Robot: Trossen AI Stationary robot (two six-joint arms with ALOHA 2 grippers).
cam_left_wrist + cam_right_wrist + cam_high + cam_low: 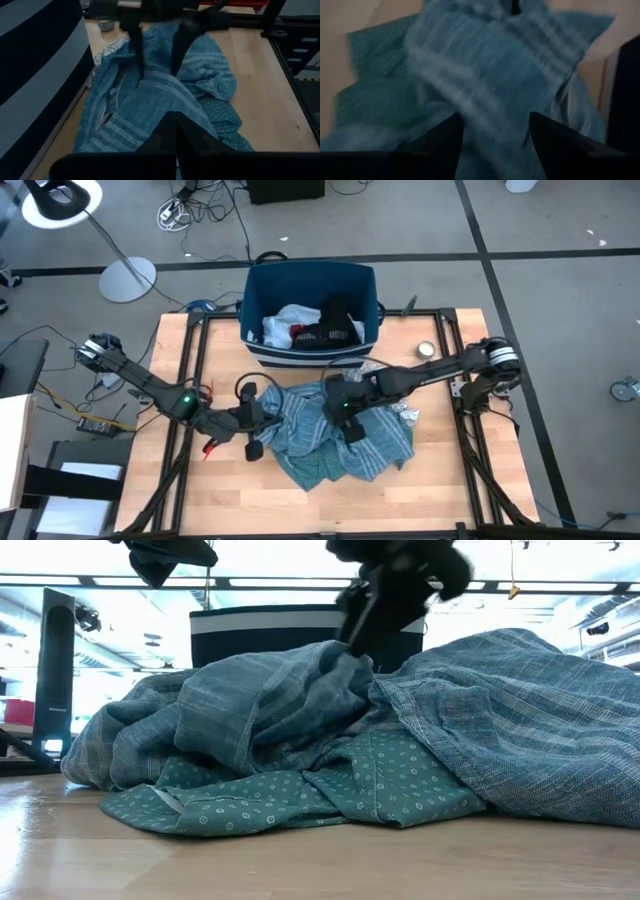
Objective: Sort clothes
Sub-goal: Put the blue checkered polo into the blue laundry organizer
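The teal striped cloth (340, 435) lies heaped at the table's (450, 480) centre, over a dotted teal garment (330, 790). The right gripper (352, 428) stands over the heap, fingers about half open at the cloth. The left gripper (254, 430), at nine o'clock of the heap, is pinched closed and empty. At twelve o'clock, the dark blue bin (310, 285) holds white, red and black pieces (335, 325)

At twelve o'clock from the middle of my wooden surface (300, 500) stands a dark blue bin (262, 288) with a white stripe round its wall, at the far edge. A small round tin (426, 350) lies at about two o'clock, near the black frame rail (447, 340). Beyond, cables (190, 210) and a white lamp base (127, 279) lie on the grey floor (560, 290).
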